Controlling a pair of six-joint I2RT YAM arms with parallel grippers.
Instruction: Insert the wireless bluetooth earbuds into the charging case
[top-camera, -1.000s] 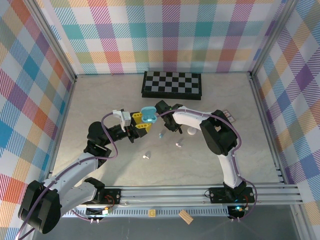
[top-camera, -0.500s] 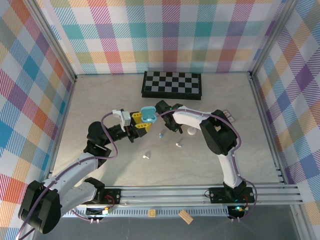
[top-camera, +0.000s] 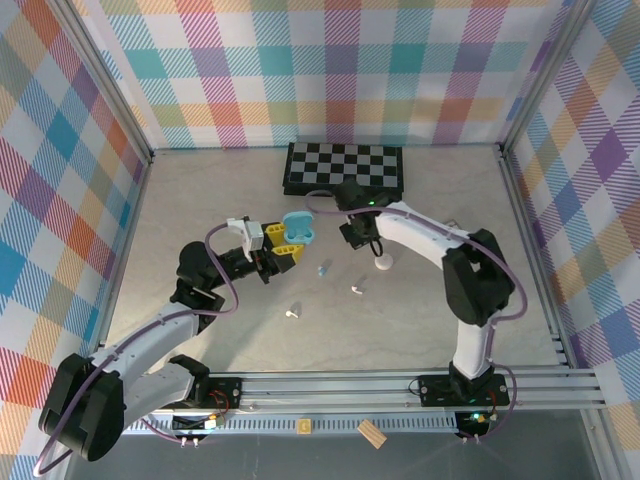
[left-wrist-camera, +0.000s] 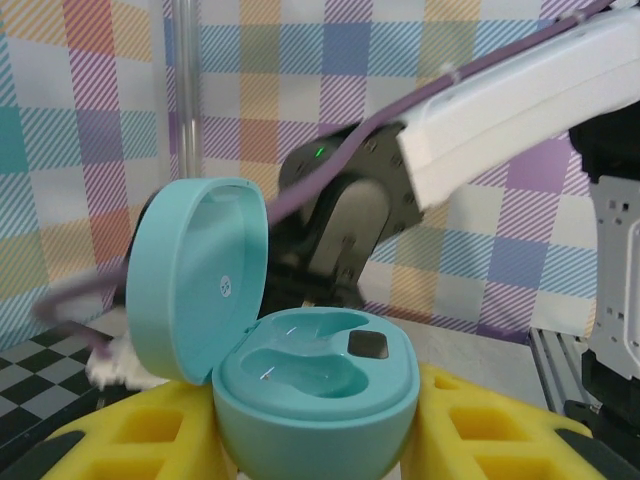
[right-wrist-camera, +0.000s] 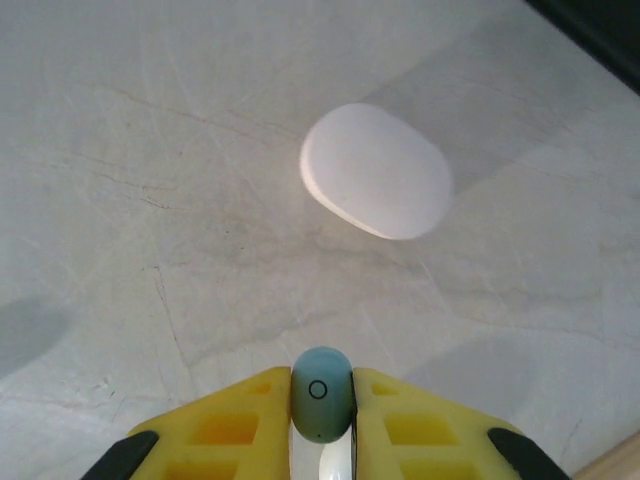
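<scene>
Seen from the top view, the table is closed in by checked walls on three sides, with a chessboard at the far edge. Bare surface lies open to the left and right of both arms. The left gripper sits mid-table, closed on the teal case, whose lid is raised. The right gripper is just to its right, apart from it, near the chessboard's front edge. Lying loose nearby, all apart from one another, are a loose blue earbud, a white earbud, a second white earbud and a white case. Left wrist view: the teal case is clamped low between the yellow fingers, upright, with its lid hinged up at the left. Both wells look empty, and a small dark square sits toward the right of the insert. The right arm is behind it, not touching. Right wrist view: the right gripper pinches the held blue earbud, small and smooth, its rounded end outward with a small ring mark. Beyond it the white case lies closed on the table with clear room all round.
</scene>
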